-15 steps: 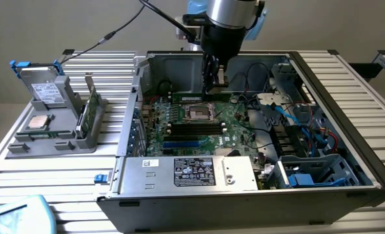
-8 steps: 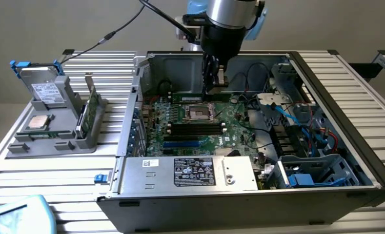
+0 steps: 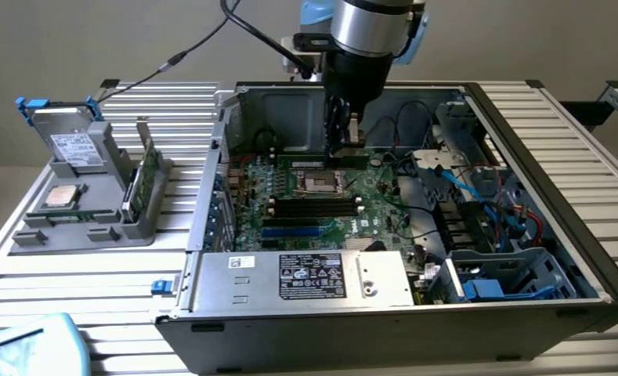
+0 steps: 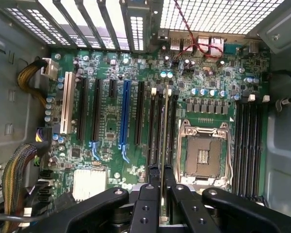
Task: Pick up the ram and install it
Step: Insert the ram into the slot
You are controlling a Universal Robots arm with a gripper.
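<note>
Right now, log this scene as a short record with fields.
gripper: shut on the ram, down inside the open computer case
ram: edge-on between the fingers, lined up along the memory slots beside the empty processor socket
seated: cannot tell
tray: on the exterior view's left, holding the grey drive and the processor chip

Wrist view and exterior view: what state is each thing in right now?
ram: held edge-on above the motherboard
gripper: fingers shut on the ram
processor socket: empty
case: open, side panel off
drive: upright in the grey holder
processor chip: flat in the holder
</note>
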